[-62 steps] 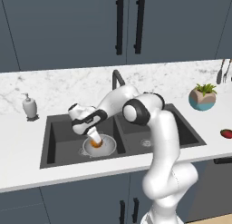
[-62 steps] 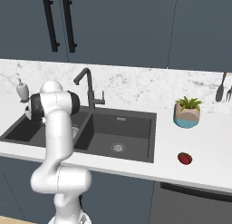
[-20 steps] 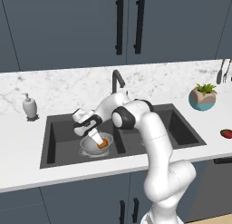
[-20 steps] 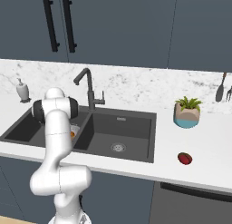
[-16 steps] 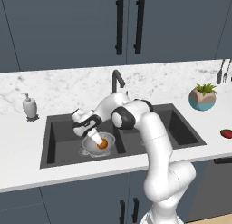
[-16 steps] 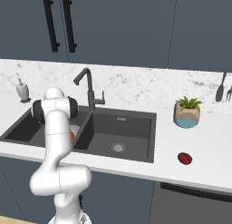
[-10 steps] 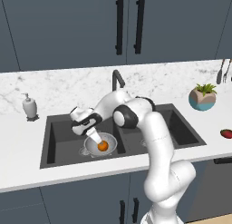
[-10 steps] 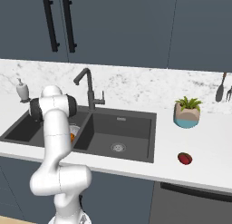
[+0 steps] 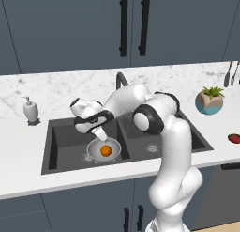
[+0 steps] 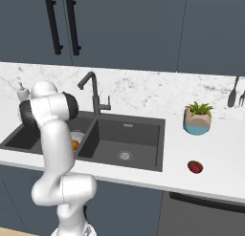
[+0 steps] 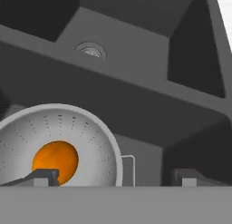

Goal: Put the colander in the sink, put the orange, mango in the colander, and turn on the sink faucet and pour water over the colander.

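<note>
Hovering just above the colander [image 9: 104, 150] in the left basin of the sink [image 9: 61, 156]: gripper [image 9: 101, 135], jaws spread wide, nothing held. Resting loose at the bottom of the colander, just below the fingertips [image 11: 44, 176]: the orange [image 9: 106, 150]. Walled in by the basin's front edge near the colander, with bare basin floor open toward the soap dispenser [image 9: 31, 110] side. Dividing wall close on the colander's right, second basin bare beyond it, round drain [image 11: 92, 50] in its floor. Rising behind the divider: the sink faucet [image 10: 94, 99], spout hooked over. Reaching from the base leftward and down, elbow bent high over the sink, hand tilted down into the basin. Lying far right on the white tabletop [image 10: 215, 149], near the potted plant [image 10: 196, 118], well apart from the sink: the mango [image 10: 194, 166].
</note>
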You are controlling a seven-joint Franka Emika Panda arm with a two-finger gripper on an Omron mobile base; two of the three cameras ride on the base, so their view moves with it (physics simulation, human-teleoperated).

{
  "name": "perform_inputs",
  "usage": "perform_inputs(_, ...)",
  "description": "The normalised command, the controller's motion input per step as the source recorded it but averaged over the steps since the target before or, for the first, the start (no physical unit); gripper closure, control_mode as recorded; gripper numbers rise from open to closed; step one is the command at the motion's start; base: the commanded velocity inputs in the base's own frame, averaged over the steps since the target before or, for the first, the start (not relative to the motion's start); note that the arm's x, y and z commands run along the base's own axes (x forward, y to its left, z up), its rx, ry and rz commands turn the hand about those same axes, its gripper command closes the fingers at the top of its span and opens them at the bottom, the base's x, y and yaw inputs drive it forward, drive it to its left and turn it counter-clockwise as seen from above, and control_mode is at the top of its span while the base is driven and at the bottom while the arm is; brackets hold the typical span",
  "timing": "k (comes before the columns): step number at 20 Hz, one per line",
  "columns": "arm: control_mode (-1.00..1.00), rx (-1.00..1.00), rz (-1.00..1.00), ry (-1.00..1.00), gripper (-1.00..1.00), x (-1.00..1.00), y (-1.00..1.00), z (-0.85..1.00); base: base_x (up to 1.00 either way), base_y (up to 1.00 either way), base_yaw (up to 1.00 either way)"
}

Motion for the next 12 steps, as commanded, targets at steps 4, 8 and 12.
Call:
perform_inputs(4, -1.0, 0.05, 0.18, -0.28, -1.0, -1.0, -0.3, 0.99, 0.0, 0.0, 0.0)
perform_inputs(8, -1.0, 0.06, 0.18, -0.23, -1.0, -1.0, -0.57, 0.87, 0.0, 0.0, 0.0)
perform_inputs(12, -1.0, 0.13, 0.17, -0.12, -1.0, -0.98, -0.87, 0.81, 0.0, 0.0, 0.0)
